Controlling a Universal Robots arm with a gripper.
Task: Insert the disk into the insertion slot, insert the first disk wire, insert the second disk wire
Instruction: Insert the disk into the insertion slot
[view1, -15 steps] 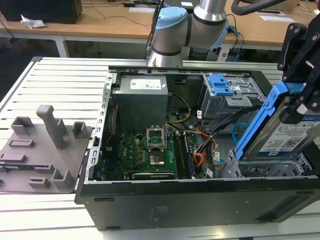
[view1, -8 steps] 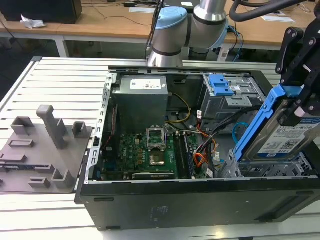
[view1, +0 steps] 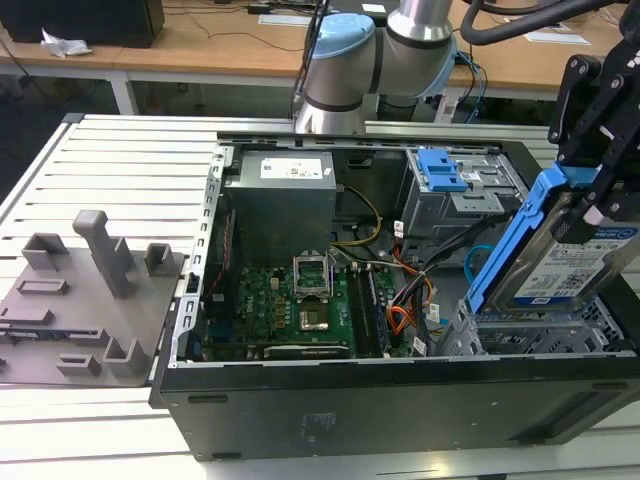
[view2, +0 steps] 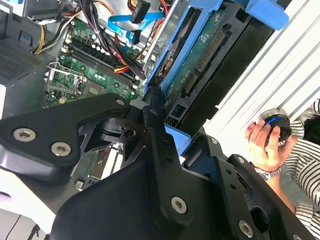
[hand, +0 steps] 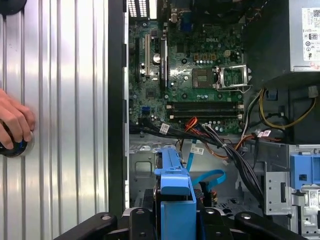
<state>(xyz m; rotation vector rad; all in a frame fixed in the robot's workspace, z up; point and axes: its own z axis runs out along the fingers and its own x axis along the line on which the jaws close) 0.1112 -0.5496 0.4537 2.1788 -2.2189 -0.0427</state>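
In the exterior view the gripper (view1: 592, 195) is clamped on the disk (view1: 575, 265), which is tilted over the insertion slot (view1: 530, 335); in the second wrist view the disk (view2: 200, 60) shows its board side near the second disk wire (view2: 125, 21); in the first wrist view the disk (hand: 175, 197) stands edge-on just beside that wire (hand: 207, 177).

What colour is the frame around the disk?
The disk's frame is bright blue, clearest in the exterior view.
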